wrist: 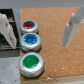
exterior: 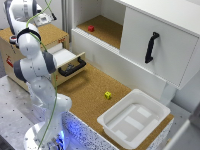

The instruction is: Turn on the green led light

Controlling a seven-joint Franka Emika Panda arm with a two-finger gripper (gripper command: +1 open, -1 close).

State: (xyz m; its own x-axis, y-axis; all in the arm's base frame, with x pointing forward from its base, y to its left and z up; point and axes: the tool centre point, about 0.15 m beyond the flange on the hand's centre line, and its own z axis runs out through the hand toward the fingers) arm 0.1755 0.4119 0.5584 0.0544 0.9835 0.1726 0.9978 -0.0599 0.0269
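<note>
Green button (wrist: pixel 31 62) is the task's own thing, and it shows only from the wrist; in the exterior view the arm (exterior: pixel 34 65) stands at that view's left, bent over the wooden box (exterior: pixel 52 34) at the far left, so its own body hides the fingers and most of what sits on the box top. Below the box an open drawer (exterior: pixel 70 59) with a black handle juts toward the cork counter (exterior: pixel 90 90). A small yellow block (exterior: pixel 108 95) lies on the cork, a white bin (exterior: pixel 135 120) sits near the right, and a red block (exterior: pixel 91 28) rests on the far shelf.

From the wrist view, three round buttons sit in a row on cork: a red button (wrist: pixel 29 25), a blue button (wrist: pixel 31 41) and the green one, each just beside the next. The fingers (wrist: pixel 38 27) are spread apart with nothing between them, one pale finger (wrist: pixel 6 31) beside the red and blue buttons, the other (wrist: pixel 70 29) over bare cork. The gap centres nearer the red and blue buttons; green lies off past the blue one. Judging by this, the arm needs to shift along the row before pressing down.
</note>
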